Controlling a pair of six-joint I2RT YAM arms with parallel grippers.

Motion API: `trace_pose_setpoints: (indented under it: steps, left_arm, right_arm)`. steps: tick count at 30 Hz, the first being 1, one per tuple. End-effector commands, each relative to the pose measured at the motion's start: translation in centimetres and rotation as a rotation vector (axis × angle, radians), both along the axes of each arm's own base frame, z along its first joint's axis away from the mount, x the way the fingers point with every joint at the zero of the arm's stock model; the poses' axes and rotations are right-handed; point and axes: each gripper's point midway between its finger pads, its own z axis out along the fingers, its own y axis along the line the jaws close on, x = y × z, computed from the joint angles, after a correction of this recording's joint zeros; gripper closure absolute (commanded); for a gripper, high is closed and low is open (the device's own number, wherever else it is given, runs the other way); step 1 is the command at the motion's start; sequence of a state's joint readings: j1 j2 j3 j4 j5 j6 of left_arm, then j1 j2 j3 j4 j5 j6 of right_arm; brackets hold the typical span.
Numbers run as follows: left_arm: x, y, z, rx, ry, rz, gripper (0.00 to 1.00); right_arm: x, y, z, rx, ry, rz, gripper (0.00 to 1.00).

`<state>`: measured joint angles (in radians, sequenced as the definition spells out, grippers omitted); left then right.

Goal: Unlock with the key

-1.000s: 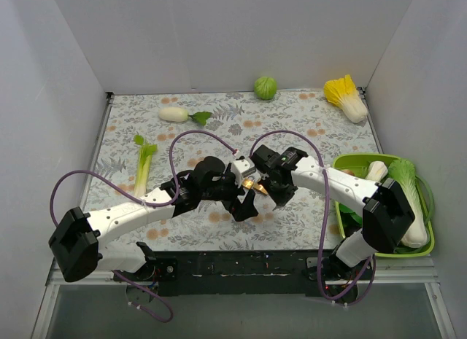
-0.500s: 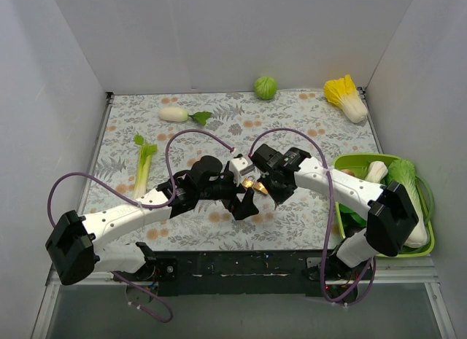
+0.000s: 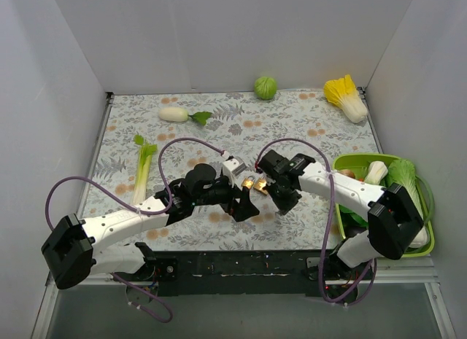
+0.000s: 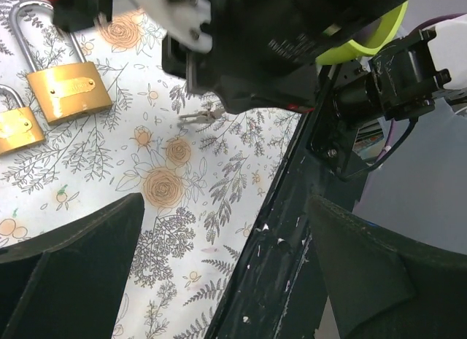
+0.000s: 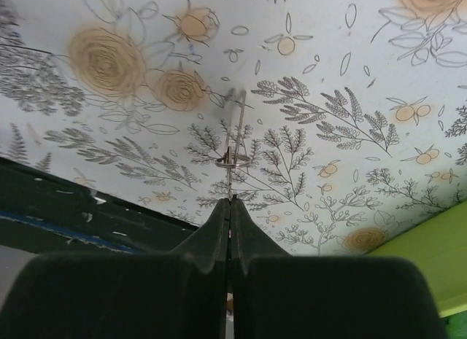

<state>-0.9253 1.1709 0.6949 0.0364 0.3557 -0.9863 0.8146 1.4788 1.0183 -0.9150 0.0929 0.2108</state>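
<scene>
Two brass padlocks (image 4: 69,91) (image 4: 14,127) lie side by side on the floral mat; in the top view they show at the middle of the table (image 3: 255,184). My left gripper (image 4: 226,281) is open and empty, its fingers (image 4: 66,266) wide apart over the mat, just near of the padlocks (image 3: 243,206). My right gripper (image 5: 230,208) is shut on a thin silver key (image 5: 235,135) with a small ring, tip pointing at the mat. The key also shows in the left wrist view (image 4: 201,118), right of the padlocks.
A green basket (image 3: 350,164) with bok choy stands at the right edge. A celery stalk (image 3: 143,164) lies at the left, and a white radish (image 3: 174,114), a green cabbage (image 3: 265,87) and a yellow cabbage (image 3: 346,97) lie at the back. The black front rail (image 4: 292,230) runs close by.
My left arm has drawn back toward the near left, and both padlocks now show on the mat. My right gripper has shifted slightly nearer with the key.
</scene>
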Motion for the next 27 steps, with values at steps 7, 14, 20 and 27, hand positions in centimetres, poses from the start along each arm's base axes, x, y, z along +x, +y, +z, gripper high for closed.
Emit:
trace_pose_setpoints:
  steps: [7,14,20,27]
  left_arm:
    - [0.4,-1.2,3.4,-0.156,0.023,0.052,0.06]
    - [2.9,-1.6,4.0,-0.191,0.016,0.173,0.14]
    - [3.6,-1.3,3.7,-0.172,0.012,0.216,0.26]
    - [1.3,-2.1,3.2,-0.175,-0.003,0.05,0.25]
  right_arm:
    - [3.3,6.8,12.4,0.384,-0.188,0.028,0.99]
    - [1.1,6.9,10.4,0.389,-0.07,0.074,0.99]
    - [0.5,7.6,11.4,0.45,-0.057,0.085,0.99]
    - [-1.1,8.0,11.4,0.497,0.014,0.145,0.99]
